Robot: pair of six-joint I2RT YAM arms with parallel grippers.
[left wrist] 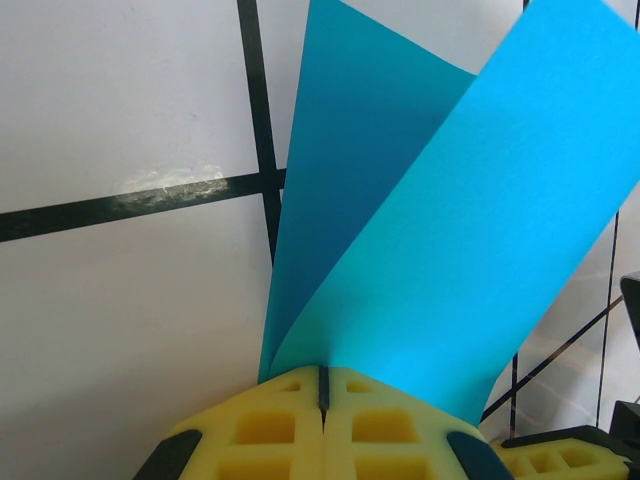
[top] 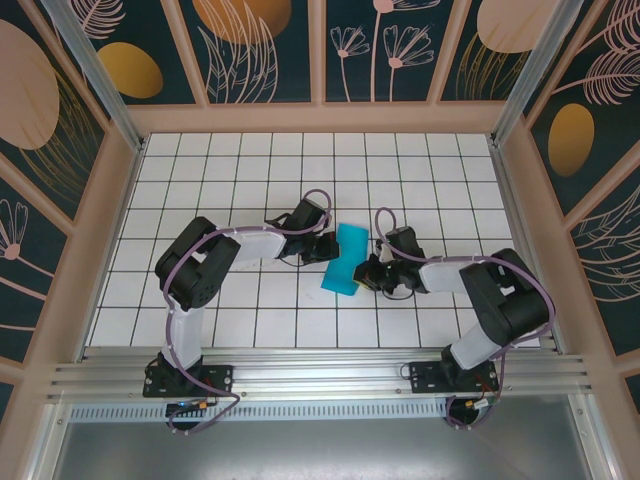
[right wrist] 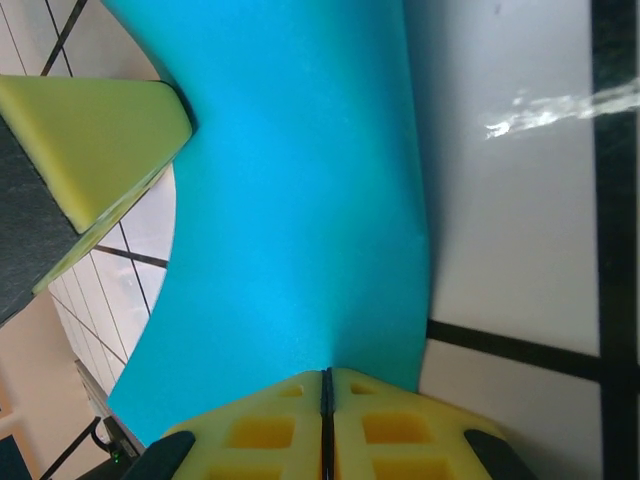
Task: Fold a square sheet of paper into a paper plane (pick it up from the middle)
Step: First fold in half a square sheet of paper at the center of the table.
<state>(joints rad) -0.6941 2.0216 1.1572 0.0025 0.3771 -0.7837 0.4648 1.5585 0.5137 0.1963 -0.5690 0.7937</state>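
Sheet of paper (top: 345,258) half lost to view!
From above it's too small to read any creases, and its side edges slip behind the left gripper (top: 322,247) and right gripper (top: 372,272). At the left wrist, the sheet runs off the top and right edges, its near edge swallowed between the yellow pads (left wrist: 270,430). At the right wrist, it's cut off up top, and the left gripper's pad (right wrist: 90,130) is clipped by the left edge.

white arms (top: 250,243) with black joints (top: 195,270), looping purple cables (top: 318,192), yellow grid-cut pads (left wrist: 265,430).
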